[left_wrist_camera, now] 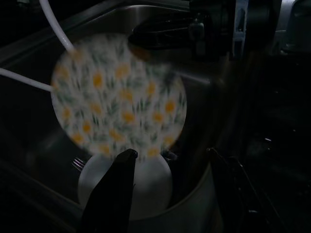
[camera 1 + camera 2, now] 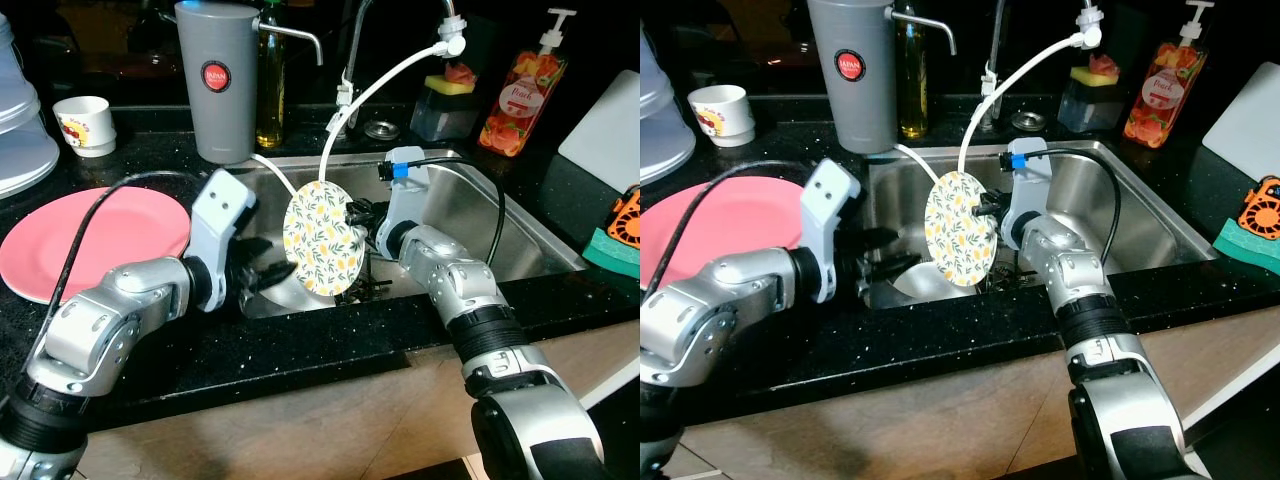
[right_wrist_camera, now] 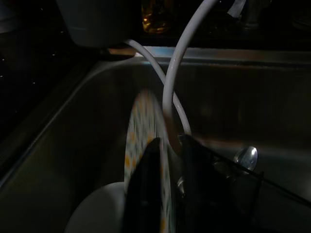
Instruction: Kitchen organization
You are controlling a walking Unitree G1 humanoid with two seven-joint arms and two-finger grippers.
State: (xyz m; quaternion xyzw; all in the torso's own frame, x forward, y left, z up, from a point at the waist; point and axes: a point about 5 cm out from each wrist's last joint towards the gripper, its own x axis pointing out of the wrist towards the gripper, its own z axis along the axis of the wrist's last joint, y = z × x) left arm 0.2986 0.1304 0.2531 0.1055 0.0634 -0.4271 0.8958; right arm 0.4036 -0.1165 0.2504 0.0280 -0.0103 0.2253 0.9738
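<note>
Fingers of the left gripper (image 2: 268,277) are spread apart with nothing between them, pointing into the stainless steel sink (image 2: 520,235) just beside the round plate with the yellow floral pattern (image 2: 323,238). That patterned plate stands on edge above the basin, clamped at its right rim between the closed fingers of the right gripper (image 2: 985,212). In the left wrist view its pattern is blurred.

Left to right on the black speckled countertop (image 2: 300,350): stacked white bowls (image 2: 20,130) cut off by the picture edge, a flat pink plate (image 2: 95,240), a small white printed cup (image 2: 85,125), and a tall grey canister with a red round label (image 2: 217,80) that partly hides an amber bottle (image 2: 269,90).

A white bowl (image 1: 146,182) lies in the basin below the patterned plate, partly hidden by it. Two white hoses (image 2: 375,90) curve down behind the plate. Utensils at the sink bottom are dark and hard to make out.

Right of the tap stand a sponge holder (image 2: 450,100), an orange pump soap bottle (image 2: 525,95), a white board (image 2: 605,130) cut off at the edge, and a green-and-orange sponge (image 2: 618,235).
</note>
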